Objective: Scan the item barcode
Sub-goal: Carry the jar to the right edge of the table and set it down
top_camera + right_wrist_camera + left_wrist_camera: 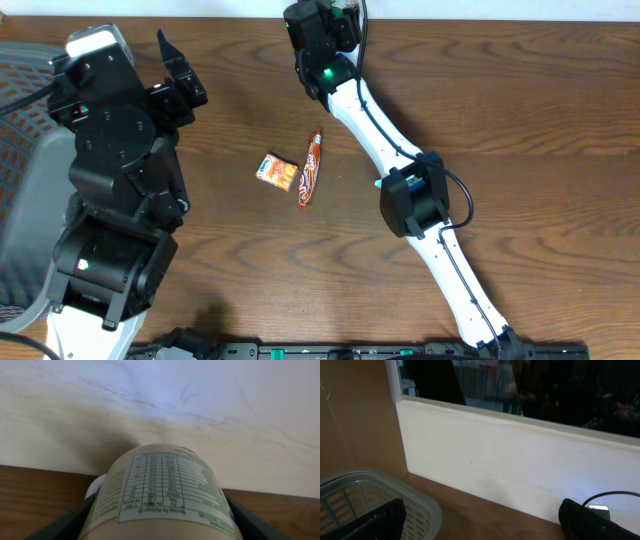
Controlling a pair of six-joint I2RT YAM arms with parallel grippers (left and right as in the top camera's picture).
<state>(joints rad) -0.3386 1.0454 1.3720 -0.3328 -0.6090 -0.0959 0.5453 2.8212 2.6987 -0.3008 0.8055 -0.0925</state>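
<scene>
My right gripper (pixel 161 522) is shut on a round container (pixel 165 490) with a cream label and a green-printed nutrition table facing the camera. Its dark fingers (pixel 67 524) press both sides of it, and a white cap end shows at its far left. No barcode shows on the side I see. The container points at a white wall above the table's back edge. From overhead the right gripper (pixel 322 28) is at the table's far edge and hides most of the container. My left gripper (pixel 178 78) is open and holds nothing, raised at the far left.
An orange snack packet (pixel 277 171) and a red stick wrapper (pixel 311 167) lie mid-table. A grey plastic basket (pixel 422 505) stands at the left, below the left gripper (pixel 482 521). A black cable (pixel 612 495) runs along my right arm.
</scene>
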